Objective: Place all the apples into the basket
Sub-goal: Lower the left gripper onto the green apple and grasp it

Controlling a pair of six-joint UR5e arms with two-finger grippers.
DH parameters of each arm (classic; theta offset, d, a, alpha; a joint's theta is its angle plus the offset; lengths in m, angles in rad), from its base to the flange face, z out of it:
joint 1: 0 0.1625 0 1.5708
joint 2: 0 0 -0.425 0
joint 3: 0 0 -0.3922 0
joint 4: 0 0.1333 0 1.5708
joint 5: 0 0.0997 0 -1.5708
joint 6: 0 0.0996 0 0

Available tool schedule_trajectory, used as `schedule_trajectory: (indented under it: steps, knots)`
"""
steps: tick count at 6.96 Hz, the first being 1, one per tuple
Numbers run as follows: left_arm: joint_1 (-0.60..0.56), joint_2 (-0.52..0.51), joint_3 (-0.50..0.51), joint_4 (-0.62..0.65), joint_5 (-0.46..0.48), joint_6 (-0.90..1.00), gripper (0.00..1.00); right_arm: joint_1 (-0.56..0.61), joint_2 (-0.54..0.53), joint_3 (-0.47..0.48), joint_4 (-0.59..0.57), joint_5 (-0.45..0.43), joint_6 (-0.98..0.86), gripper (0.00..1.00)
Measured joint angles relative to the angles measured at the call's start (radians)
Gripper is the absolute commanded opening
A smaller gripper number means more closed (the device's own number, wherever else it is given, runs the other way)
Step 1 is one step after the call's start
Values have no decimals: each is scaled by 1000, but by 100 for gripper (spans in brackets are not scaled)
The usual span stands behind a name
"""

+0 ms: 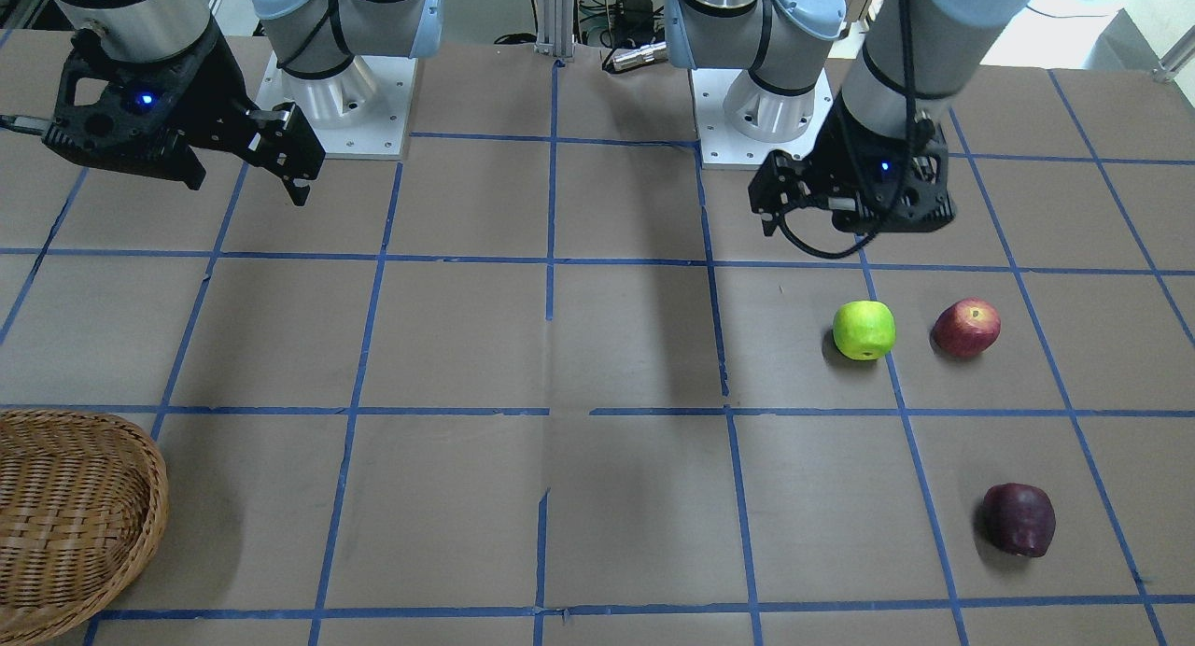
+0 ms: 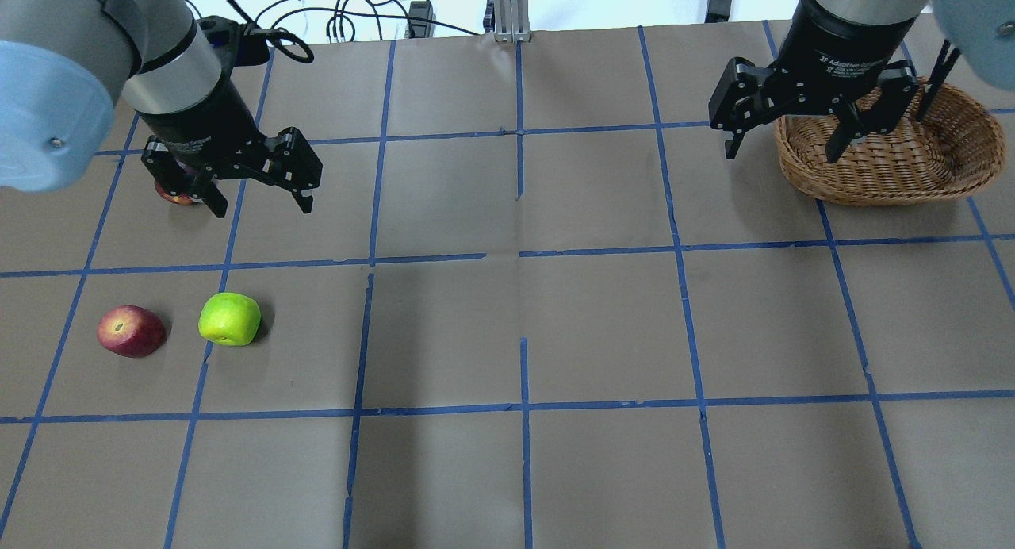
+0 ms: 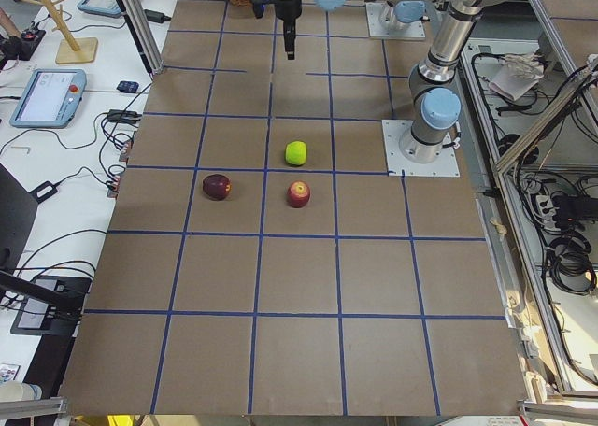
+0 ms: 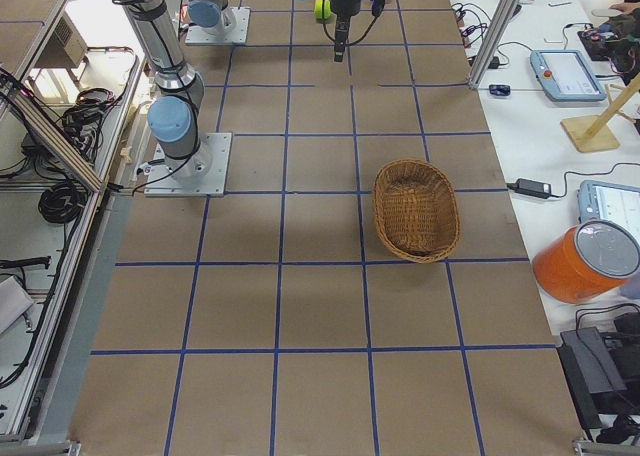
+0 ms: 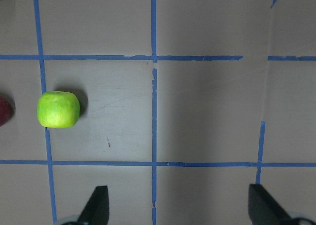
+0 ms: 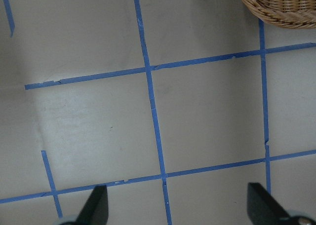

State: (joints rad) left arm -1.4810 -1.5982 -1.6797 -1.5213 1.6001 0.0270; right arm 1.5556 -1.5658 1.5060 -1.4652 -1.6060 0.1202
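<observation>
All three apples are out on the left side of the table, outside the basket. The bright lime-green apple sits right on a blue tape line. Just to its left, close but not touching, lies the red apple with yellowish patches, tipped so you can see its stem dimple. The dark maroon-purple apple lies farther from the robot, well apart from those two and roughly in line with the red one. In the overhead view you catch only a sliver of it behind the left arm.

Swing right: the oval tan woven wicker basket stands at the far right of the table, well apart from every apple.

Now the arms. The left gripper hangs above the table, a little right of the green apple and nearer the robot. It's released, with both black fingertips spread wide in its wrist view and only paper between them. The right gripper hovers left of the basket and nearer the robot. It's released too, holding nothing, and its wrist camera catches the braided rim in the top right corner.

Under it all you have the brown paper-covered table, gridded in blue tape.
</observation>
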Motion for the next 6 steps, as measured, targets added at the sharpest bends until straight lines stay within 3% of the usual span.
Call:
schedule_trajectory:
  steps: [4, 6]
  knots:
    - [227, -120, -328, 489, 57, 366, 100, 1, -1, 3, 0, 0, 0, 100]
    - [278, -165, -390, 538, 65, 396, 100, 1, 0, 3, -1, 0, -3, 100]
